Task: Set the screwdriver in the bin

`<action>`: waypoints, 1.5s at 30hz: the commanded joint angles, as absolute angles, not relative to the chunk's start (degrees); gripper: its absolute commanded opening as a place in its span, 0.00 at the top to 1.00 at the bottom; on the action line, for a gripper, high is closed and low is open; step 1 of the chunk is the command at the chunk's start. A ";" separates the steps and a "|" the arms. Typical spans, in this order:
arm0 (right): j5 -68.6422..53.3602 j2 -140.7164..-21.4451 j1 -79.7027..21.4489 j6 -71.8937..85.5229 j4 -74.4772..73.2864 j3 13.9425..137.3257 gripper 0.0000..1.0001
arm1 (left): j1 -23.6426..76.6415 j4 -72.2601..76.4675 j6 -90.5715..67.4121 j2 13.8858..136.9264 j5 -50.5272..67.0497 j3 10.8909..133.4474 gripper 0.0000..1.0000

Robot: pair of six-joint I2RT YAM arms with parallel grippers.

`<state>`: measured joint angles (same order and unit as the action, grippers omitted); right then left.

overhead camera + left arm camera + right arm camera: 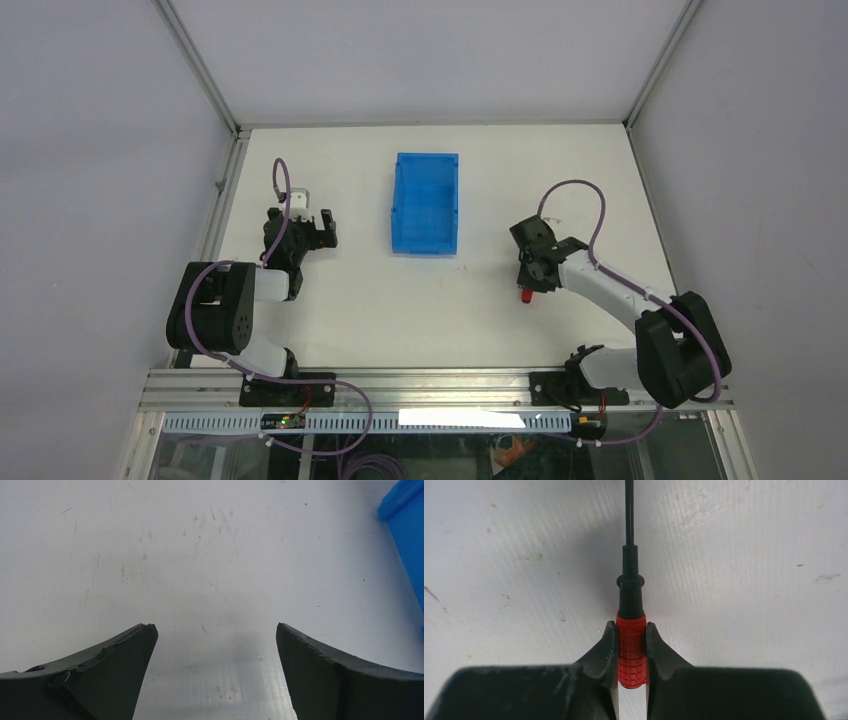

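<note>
The screwdriver [631,645] has a stubby red ribbed handle, a black collar and a thin dark shaft that runs out of the top of the right wrist view. My right gripper [631,630] is shut on the red handle. In the top view the right gripper [528,280] is low over the table, right of the bin, and the red handle end [524,297] shows below it. The translucent blue bin [426,203] stands upright at the table's middle back. My left gripper [322,229] is open and empty, left of the bin; in its wrist view [215,630] only bare table lies between the fingers.
A corner of the blue bin [406,525] shows at the right edge of the left wrist view. Grey enclosure walls stand around the white table [420,310] on three sides. The arm bases and a metal rail [430,385] line the near edge.
</note>
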<state>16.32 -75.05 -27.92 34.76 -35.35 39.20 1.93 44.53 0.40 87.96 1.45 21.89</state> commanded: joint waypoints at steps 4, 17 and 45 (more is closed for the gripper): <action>22.27 -67.46 -24.43 30.85 -42.46 51.57 1.00 | 2.38 46.05 -0.55 86.34 1.49 21.97 0.01; 17.17 -74.57 -31.18 27.29 -46.25 76.86 1.00 | 2.44 46.06 -0.64 86.39 1.44 21.97 0.01; 16.58 -124.40 -45.29 21.71 -42.10 108.10 0.90 | 2.42 46.05 -0.58 86.37 1.49 21.97 0.01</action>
